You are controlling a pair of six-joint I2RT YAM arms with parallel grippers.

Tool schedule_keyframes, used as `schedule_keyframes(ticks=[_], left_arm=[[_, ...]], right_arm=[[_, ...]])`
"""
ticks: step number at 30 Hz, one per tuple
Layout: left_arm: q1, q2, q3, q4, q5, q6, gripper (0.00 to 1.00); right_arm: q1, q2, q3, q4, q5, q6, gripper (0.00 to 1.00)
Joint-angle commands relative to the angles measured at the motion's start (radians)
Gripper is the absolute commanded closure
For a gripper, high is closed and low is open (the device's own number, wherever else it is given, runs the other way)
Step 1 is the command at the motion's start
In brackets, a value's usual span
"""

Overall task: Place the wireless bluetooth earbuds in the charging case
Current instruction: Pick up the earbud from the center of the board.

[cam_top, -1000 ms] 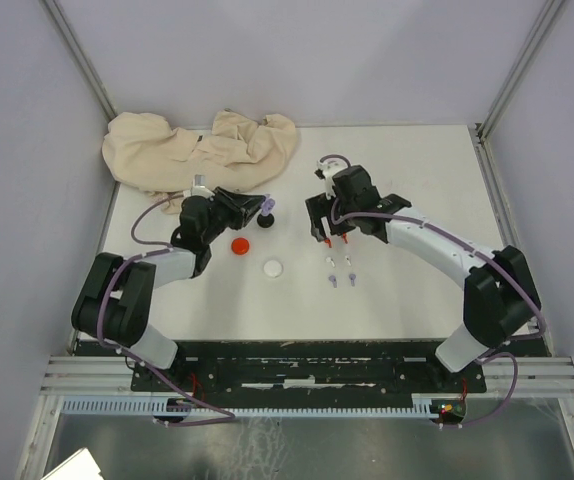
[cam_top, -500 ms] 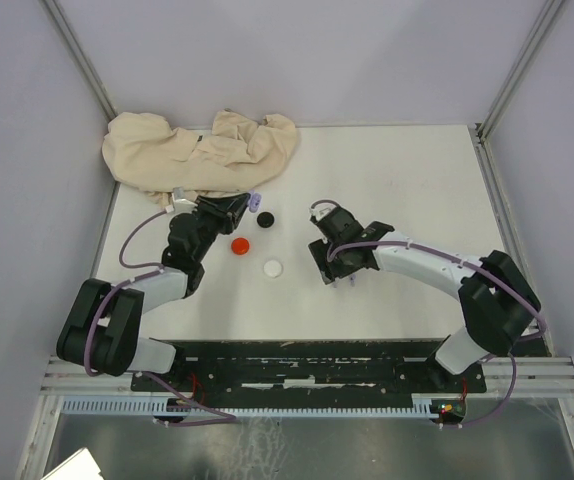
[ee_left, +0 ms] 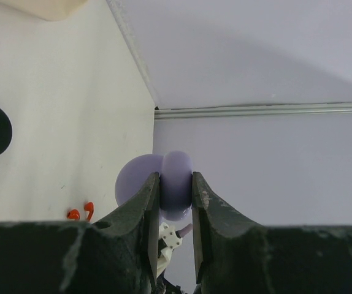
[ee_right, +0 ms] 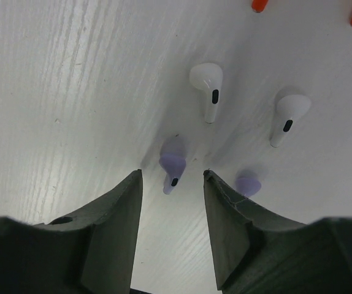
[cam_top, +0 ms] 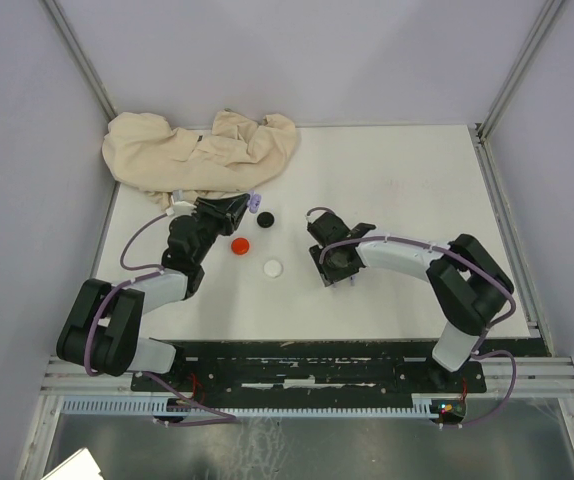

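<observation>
Jaws of the right hand (ee_right: 171, 176) are standing apart, empty, straddling one pale purple earbud (ee_right: 173, 164) lying on the bench (ee_right: 72, 92), apparently lining up a pick. Its twin (ee_right: 248, 184) and the white pair (ee_right: 208, 86) are lying just beside. The left hand (ee_left: 176, 182) is clamping the pale purple charging case (ee_left: 133, 180), seemingly open, likely presenting it for loading.

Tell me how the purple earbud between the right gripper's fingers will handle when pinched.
The purple earbud is tiny, so probably light. Its rounded bulb may slip from the right gripper. Resting on its side, it could pivot if nudged.
</observation>
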Motion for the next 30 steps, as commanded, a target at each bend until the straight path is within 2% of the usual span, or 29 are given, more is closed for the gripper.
schedule_keyframes(ticks=[1, 16, 30], left_arm=[[-0.001, 0.0, -0.003, 0.072, 0.011, -0.031, 0.97], [-0.001, 0.022, -0.003, 0.088, 0.02, -0.04, 0.97], [-0.001, 0.021, -0.006, 0.089, 0.019, -0.041, 0.97]], right_arm=[[0.005, 0.021, 0.054, 0.031, 0.025, 0.012, 0.48], [0.005, 0.065, 0.082, 0.02, 0.044, 0.012, 0.55], [0.004, 0.072, 0.082, 0.002, 0.052, 0.021, 0.71]])
